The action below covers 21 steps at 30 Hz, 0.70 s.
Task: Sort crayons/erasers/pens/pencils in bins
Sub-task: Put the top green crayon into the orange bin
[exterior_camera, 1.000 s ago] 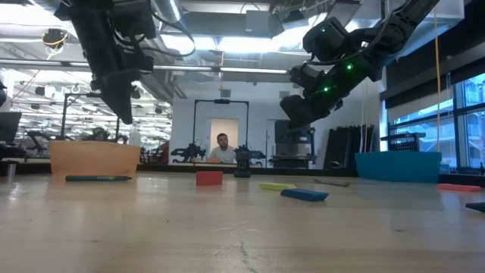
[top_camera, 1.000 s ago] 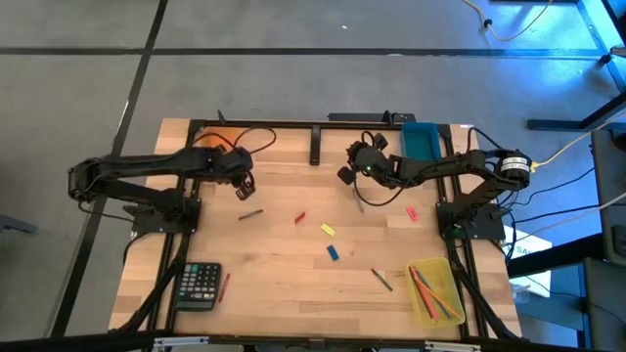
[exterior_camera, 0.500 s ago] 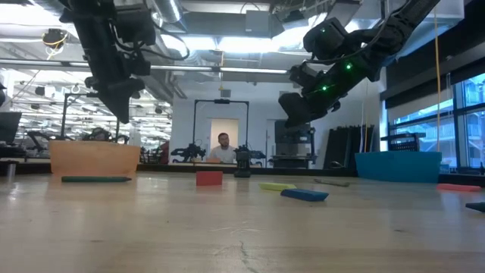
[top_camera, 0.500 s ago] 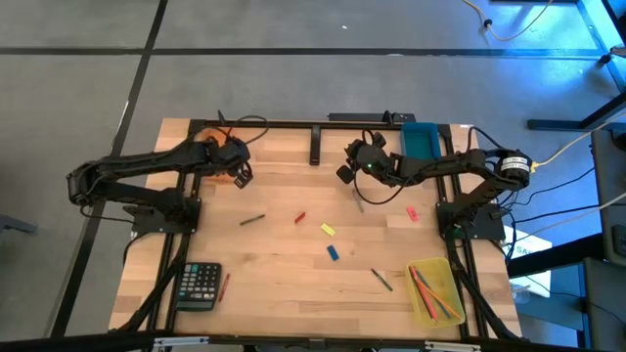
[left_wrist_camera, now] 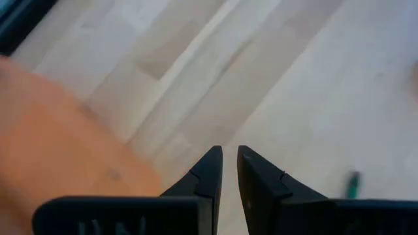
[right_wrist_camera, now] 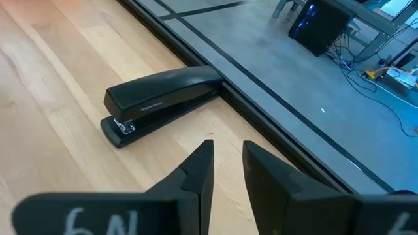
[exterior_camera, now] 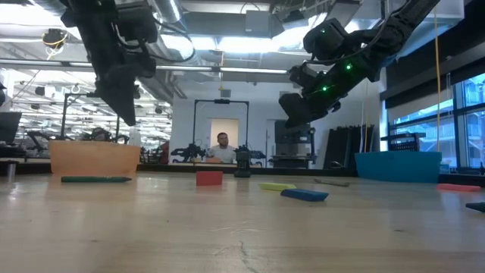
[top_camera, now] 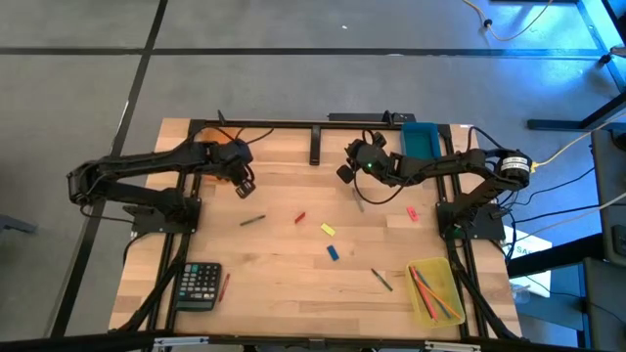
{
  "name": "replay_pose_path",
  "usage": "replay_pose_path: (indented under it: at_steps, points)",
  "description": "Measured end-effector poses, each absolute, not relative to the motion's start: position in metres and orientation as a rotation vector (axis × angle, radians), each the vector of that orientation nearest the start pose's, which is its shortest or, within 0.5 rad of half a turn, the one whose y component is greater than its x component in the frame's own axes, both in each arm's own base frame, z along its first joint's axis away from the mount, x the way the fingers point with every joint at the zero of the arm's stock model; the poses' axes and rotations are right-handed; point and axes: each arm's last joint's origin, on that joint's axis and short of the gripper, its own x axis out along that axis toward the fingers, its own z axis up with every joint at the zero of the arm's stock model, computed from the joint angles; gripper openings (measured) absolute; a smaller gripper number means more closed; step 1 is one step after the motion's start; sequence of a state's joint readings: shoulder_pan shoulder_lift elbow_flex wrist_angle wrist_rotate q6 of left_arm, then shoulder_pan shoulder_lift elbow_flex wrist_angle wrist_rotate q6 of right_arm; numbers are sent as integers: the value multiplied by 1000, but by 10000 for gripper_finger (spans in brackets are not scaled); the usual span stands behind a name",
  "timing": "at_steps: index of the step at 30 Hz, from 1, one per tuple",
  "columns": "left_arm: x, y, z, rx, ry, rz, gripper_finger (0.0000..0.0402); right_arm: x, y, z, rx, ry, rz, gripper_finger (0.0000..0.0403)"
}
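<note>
On the wooden table lie a red eraser point(top_camera: 300, 217), a yellow eraser point(top_camera: 328, 230), a blue eraser point(top_camera: 333, 252), a pink eraser point(top_camera: 412, 211), a green pen point(top_camera: 252, 220) and a dark pencil point(top_camera: 381, 280). The orange bin point(top_camera: 221, 148) stands far left, the teal bin point(top_camera: 421, 140) far right, and the yellow bin point(top_camera: 452, 277), holding several long sticks, near right. My left gripper point(top_camera: 245, 187) hangs above the table beside the orange bin point(left_wrist_camera: 46, 130), its fingers a narrow gap apart and empty. My right gripper point(top_camera: 342, 176) hovers near the far middle, narrowly open and empty.
A black stapler point(right_wrist_camera: 157, 98) lies at the far edge ahead of my right gripper. A black calculator point(top_camera: 201, 286) sits near left with a thin red stick point(top_camera: 225, 286) beside it. A person shows in the room beyond the table.
My left gripper has swung a little toward the orange bin and back again, turning at the wrist. The green pen has shifted slightly toward the table's near edge.
</note>
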<state>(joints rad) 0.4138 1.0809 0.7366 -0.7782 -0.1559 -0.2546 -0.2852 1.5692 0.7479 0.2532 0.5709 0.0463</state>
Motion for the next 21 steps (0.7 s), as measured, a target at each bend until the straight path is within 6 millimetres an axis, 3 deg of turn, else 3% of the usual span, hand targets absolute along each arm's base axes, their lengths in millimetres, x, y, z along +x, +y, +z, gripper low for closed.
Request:
replay_pose_path:
  at_steps: [7,12,21]
  points:
    - [181,68,225,-332,1008,562,41,293,-101,180,-20,548,-789,85]
    - [185,55,208,-357,995,420,44,294,-99,180,29,537,-729,85]
    - [188,24,176,-418,943,233,123,298,-89,179,143,511,-630,85]
